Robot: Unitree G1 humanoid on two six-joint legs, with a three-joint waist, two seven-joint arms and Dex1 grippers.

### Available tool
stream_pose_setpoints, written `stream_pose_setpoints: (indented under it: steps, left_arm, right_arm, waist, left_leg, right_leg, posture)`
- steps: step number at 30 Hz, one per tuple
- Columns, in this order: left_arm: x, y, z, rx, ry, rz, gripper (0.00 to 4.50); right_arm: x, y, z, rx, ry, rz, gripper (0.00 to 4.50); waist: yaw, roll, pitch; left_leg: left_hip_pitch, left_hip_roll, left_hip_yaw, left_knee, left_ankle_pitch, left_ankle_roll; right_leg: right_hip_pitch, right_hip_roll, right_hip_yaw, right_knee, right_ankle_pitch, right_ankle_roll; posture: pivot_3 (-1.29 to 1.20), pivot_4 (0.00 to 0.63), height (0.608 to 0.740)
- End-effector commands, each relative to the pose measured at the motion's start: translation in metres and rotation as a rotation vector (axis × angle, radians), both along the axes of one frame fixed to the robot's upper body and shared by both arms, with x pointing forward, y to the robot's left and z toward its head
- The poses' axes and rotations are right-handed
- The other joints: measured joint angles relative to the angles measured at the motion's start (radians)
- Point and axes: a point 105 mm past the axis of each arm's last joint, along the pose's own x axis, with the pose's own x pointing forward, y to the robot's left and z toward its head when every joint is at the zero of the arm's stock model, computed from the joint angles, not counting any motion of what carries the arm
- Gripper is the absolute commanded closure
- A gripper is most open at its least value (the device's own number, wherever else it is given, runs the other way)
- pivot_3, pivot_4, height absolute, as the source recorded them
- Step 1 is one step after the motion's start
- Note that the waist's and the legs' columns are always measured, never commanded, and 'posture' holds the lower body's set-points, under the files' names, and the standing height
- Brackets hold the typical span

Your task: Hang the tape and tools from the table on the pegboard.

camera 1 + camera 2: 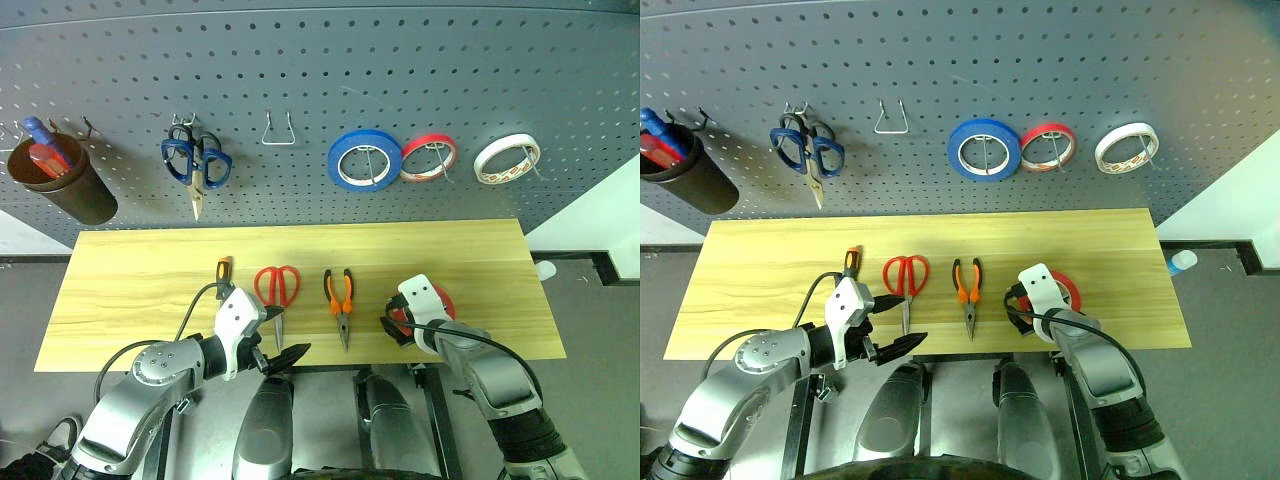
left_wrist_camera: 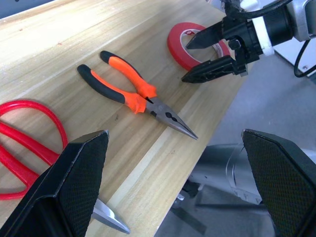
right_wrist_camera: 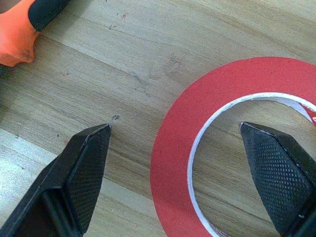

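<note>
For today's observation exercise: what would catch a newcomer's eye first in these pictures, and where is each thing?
First, the bright row on the table: red scissors, orange pliers and red tape near the front edge. The open right gripper straddles the tape's rim, one finger in the hole. Behind, the pegboard carries blue scissors, three tape rolls and a brown cup at far left.

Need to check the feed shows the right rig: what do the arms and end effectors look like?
Both arms are silver-grey metal with rounded joint housings and loose black cables. The left end effector and right end effector have white bodies and two black, wedge-shaped fingers whose inner pads are cross-hatched.
</note>
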Motion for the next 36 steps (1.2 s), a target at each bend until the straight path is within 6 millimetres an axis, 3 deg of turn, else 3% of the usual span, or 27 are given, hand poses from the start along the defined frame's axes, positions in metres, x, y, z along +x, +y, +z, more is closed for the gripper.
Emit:
stream_pose_setpoints:
  steps: [1, 6, 10, 18, 22, 25, 29, 33, 36]
  left_arm:
    - [0.000, -0.001, 0.009, -0.011, -0.033, -0.006, 0.00]
    - [0.001, -0.001, 0.011, -0.011, -0.038, -0.001, 0.00]
    - [0.000, 0.000, 0.011, -0.011, -0.039, 0.002, 0.00]
    - [0.003, 0.000, 0.010, -0.010, -0.043, 0.006, 0.00]
    - [0.008, 0.000, 0.015, -0.040, -0.075, 0.012, 0.00]
    - [0.013, 0.000, 0.023, -0.080, -0.115, 0.021, 0.00]
    - [0.019, 0.001, 0.027, -0.100, -0.151, 0.025, 0.00]
    - [0.024, 0.002, 0.030, -0.117, -0.179, 0.017, 0.00]
    - [0.029, 0.000, 0.039, -0.165, -0.247, 0.005, 0.00]
  right_arm:
    - [0.001, 0.001, 0.006, 0.002, -0.025, 0.000, 1.09]
    - [0.006, -0.001, 0.010, 0.004, -0.038, -0.009, 2.85]
    - [0.007, -0.001, 0.010, 0.005, -0.040, -0.006, 3.82]
    - [0.009, 0.001, 0.012, 0.016, -0.053, -0.002, 3.82]
    - [0.009, 0.005, 0.028, 0.060, -0.134, 0.041, 3.82]
    - [0.009, 0.012, 0.052, 0.125, -0.233, 0.083, 3.82]
    - [0.001, 0.015, 0.073, 0.162, -0.309, 0.113, 3.82]
    - [-0.021, 0.010, 0.085, 0.200, -0.344, 0.106, 3.82]
    - [-0.045, 0.008, 0.111, 0.317, -0.458, 0.099, 3.82]
  waist:
    - [0.000, 0.000, 0.000]
    - [-0.001, 0.000, 0.001]
    - [0.000, 0.001, 0.001]
    - [0.000, 0.001, 0.001]
    - [0.001, 0.001, 0.001]
    - [0.002, 0.000, 0.001]
    - [0.003, 0.000, -0.001]
    - [0.007, -0.001, -0.003]
    - [0.010, -0.001, -0.011]
  left_leg:
    - [0.000, 0.000, 0.000, 0.000, 0.000, 0.000]
    - [0.000, 0.000, 0.000, 0.000, 0.000, 0.000]
    - [0.000, 0.000, 0.000, 0.000, 0.000, 0.000]
    - [-0.001, 0.000, 0.000, 0.000, 0.000, 0.000]
    - [-0.001, 0.000, 0.000, 0.000, 0.000, 0.000]
    - [-0.001, 0.000, 0.000, 0.000, 0.000, 0.000]
    - [-0.001, 0.000, 0.000, 0.000, 0.000, 0.000]
    - [-0.001, 0.000, 0.000, 0.000, 0.000, 0.000]
    - [-0.002, 0.000, 0.000, 0.001, 0.000, -0.001]
  right_leg:
    - [0.000, 0.000, 0.000, 0.000, 0.000, 0.000]
    - [0.000, 0.000, 0.000, 0.000, 0.000, 0.000]
    - [-0.001, 0.000, 0.000, 0.000, 0.000, 0.000]
    - [-0.001, 0.000, 0.000, 0.000, 0.000, 0.000]
    - [-0.001, 0.000, 0.000, 0.000, 0.000, 0.000]
    - [-0.001, 0.000, 0.000, -0.001, 0.000, 0.000]
    - [0.000, 0.000, 0.000, -0.001, 0.000, 0.000]
    - [0.000, -0.001, -0.001, -0.001, 0.001, 0.001]
    - [0.000, -0.001, -0.001, -0.001, 0.001, 0.000]
  posture:
    - [0.32, 0.294, 0.677]
    - [0.33, 0.293, 0.677]
    - [0.33, 0.290, 0.677]
    - [0.33, 0.275, 0.677]
    - [0.33, 0.253, 0.677]
    - [0.33, 0.238, 0.677]
    - [0.33, 0.217, 0.677]
    - [0.31, 0.193, 0.677]
    - [0.28, 0.168, 0.677]
